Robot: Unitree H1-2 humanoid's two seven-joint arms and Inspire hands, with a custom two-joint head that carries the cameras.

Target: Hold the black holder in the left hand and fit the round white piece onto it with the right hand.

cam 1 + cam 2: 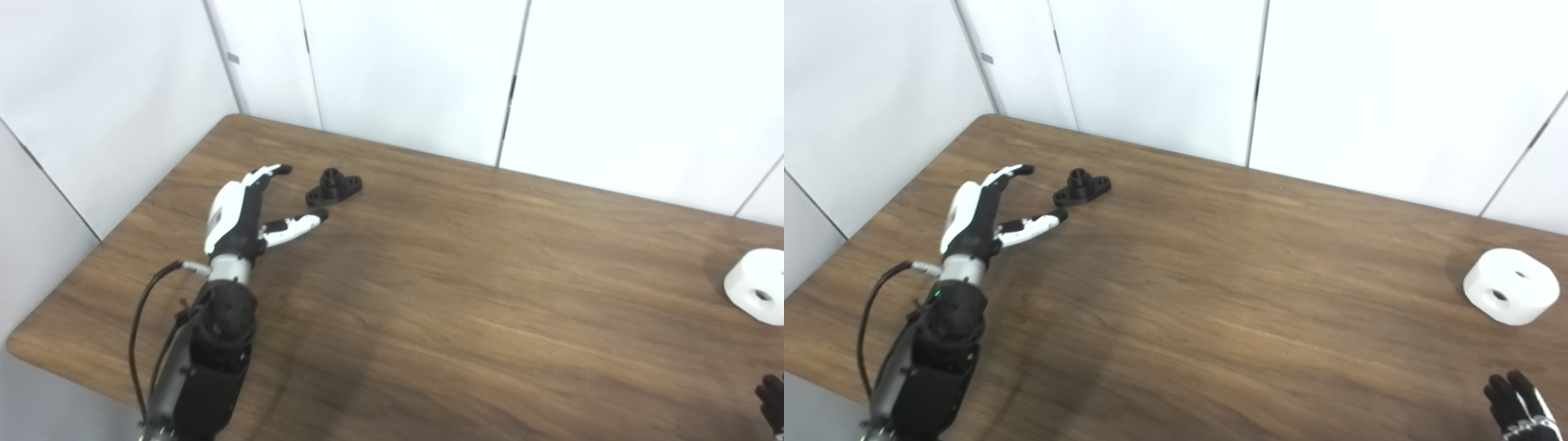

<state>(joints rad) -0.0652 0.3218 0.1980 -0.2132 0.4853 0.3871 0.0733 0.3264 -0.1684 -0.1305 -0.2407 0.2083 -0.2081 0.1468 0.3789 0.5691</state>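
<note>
The black holder (334,187) lies on the wooden table left of centre, toward the back, a flat flange with a short round post. My left hand (245,211) is open just left of and in front of it, fingers and thumb spread toward it, not touching. The round white piece (1511,285), a thick disc with holes, lies on the table at the far right. My right hand (1519,405) shows only as dark fingertips at the bottom right corner, in front of the white piece and apart from it, holding nothing visible.
The wooden table (459,294) has a rounded left edge near my left arm. White wall panels (398,67) stand close behind the table's far edge.
</note>
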